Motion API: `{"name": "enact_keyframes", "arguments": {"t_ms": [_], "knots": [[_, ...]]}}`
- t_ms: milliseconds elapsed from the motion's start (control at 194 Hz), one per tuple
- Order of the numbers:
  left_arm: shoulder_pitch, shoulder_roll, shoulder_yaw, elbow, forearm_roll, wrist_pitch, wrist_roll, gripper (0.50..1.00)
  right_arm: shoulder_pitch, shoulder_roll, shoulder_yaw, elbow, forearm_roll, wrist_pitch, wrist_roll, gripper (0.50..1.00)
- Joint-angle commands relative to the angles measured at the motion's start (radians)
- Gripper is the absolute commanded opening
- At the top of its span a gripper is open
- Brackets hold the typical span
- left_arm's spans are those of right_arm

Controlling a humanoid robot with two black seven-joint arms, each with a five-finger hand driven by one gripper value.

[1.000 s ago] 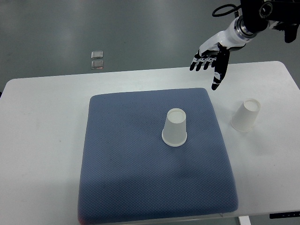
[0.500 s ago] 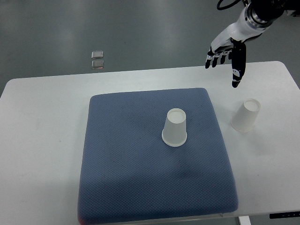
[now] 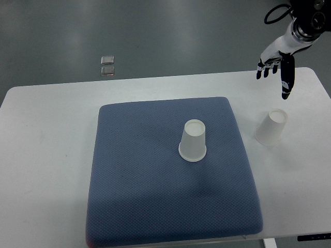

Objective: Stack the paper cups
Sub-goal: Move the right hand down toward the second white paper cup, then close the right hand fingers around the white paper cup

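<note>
One white paper cup (image 3: pixel 193 140) stands upside down near the middle of the blue mat (image 3: pixel 155 196). A second white paper cup (image 3: pixel 271 127) stands upside down on the bare white table (image 3: pixel 46 134), right of the mat. My right hand (image 3: pixel 276 70) hangs in the air at the top right, above and behind that second cup. Its black fingers are spread and it holds nothing. It does not touch either cup. My left arm is out of the picture.
Two small clear squares (image 3: pixel 107 65) lie on the grey floor behind the table's far edge. The mat covers the table's middle, with bare table surface on both sides of it.
My right hand has swung rightward, from over the mat's far right corner to a spot behind the cup on the table. Both cups have stayed put.
</note>
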Motion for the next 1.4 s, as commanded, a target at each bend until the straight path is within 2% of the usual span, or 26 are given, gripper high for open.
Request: {"name": "enact_keyframes", "arguments": {"t_ms": [0,345,515,1118,1396], "knots": [[0.000,0.000,0.001,0.001,0.000,0.001,0.000,1.000,-0.068,0.002,0.007,-0.046,-0.022,-0.015,0.001,0.926],[0.002,0.000,-0.001,0.002,-0.002,0.001,0.000,1.000,-0.235,0.016,0.007,-0.117,-0.023,-0.158,0.006,0.926],[0.002,0.000,-0.003,0.004,-0.002,0.002,0.000,1.000,-0.293,0.043,0.007,-0.157,-0.029,-0.202,0.006,0.926],[0.003,0.000,-0.004,0.004,-0.002,0.002,0.000,1.000,-0.419,0.060,0.007,-0.209,-0.032,-0.281,0.006,0.924],[0.003,0.000,-0.004,0.004,-0.002,0.002,0.000,1.000,-0.434,0.060,0.007,-0.209,-0.032,-0.308,0.007,0.872]]}}
